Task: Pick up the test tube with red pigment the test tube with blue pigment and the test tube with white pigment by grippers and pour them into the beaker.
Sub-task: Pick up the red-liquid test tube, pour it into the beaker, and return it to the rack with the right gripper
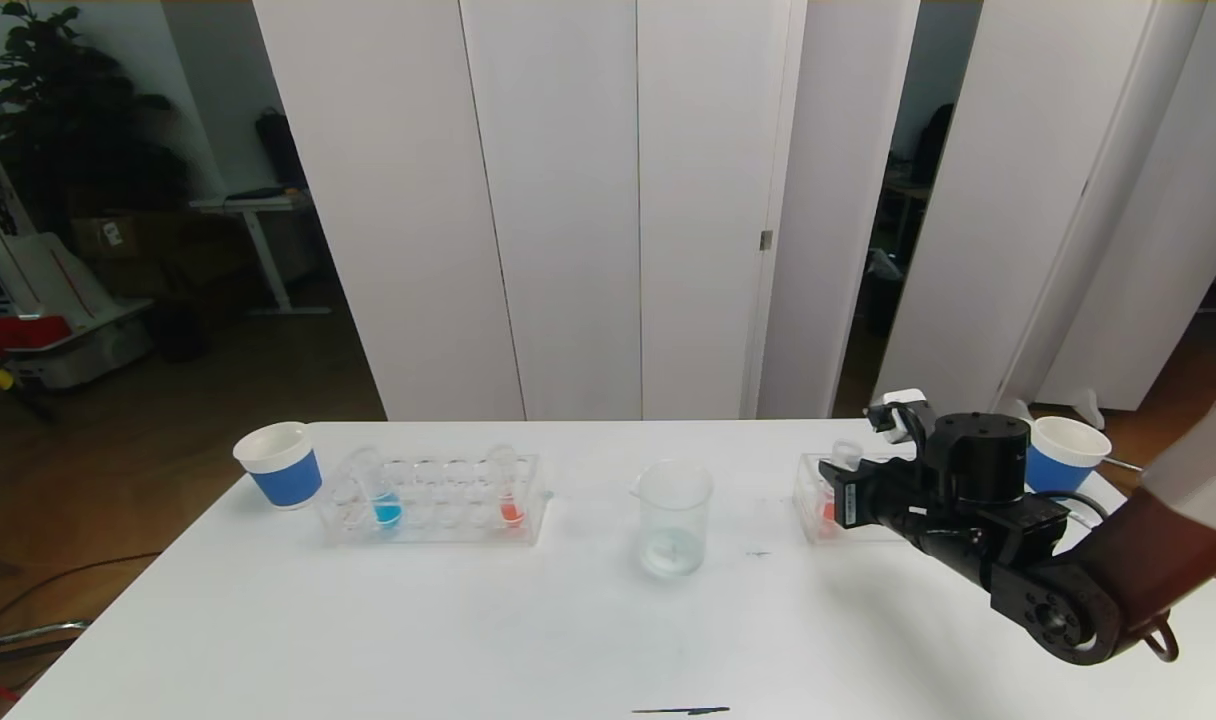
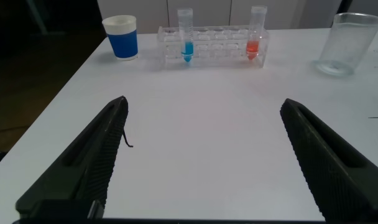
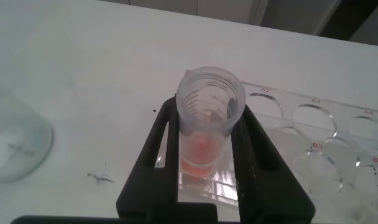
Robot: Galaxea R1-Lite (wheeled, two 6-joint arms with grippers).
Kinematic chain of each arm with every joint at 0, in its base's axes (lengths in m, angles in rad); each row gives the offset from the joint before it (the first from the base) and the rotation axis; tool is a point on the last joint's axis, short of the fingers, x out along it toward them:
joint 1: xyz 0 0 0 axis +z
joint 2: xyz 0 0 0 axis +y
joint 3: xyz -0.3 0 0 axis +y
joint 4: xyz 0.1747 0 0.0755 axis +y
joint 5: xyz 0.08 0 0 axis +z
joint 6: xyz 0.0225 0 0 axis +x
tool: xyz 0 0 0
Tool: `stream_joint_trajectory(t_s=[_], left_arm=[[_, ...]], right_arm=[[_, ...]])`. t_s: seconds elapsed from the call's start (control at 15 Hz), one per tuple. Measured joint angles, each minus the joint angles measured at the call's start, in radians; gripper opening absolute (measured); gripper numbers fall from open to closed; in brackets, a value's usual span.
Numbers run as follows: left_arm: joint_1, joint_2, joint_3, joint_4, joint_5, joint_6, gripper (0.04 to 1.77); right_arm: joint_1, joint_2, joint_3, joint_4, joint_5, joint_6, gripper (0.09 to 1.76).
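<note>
At table's right edge, right end effector (image 3: 209,146) clamping red-pigment tube (image 3: 209,121), rack-seated

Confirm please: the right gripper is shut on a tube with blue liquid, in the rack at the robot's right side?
Not quite. The right gripper is shut on a tube with orange-red liquid, as the right wrist view shows. The rest is correct: it stands in the right-side rack.

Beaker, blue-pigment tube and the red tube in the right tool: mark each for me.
beaker (image 1: 675,515), head view, on its clear side wall.
test tube with blue pigment (image 2: 187,48), left wrist view, on the blue liquid.
red test tube (image 3: 209,98), right wrist view, on its open rim.
</note>
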Motion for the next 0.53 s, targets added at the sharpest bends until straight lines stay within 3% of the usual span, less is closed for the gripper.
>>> stream_joint_trajectory(t_s=[0.53], left_arm=[[0.000, 0.000, 0.000, 0.000, 0.000, 0.000, 1.75]], right_arm=[[-0.007, -0.074, -0.056, 0.007, 0.006, 0.002, 0.58]])
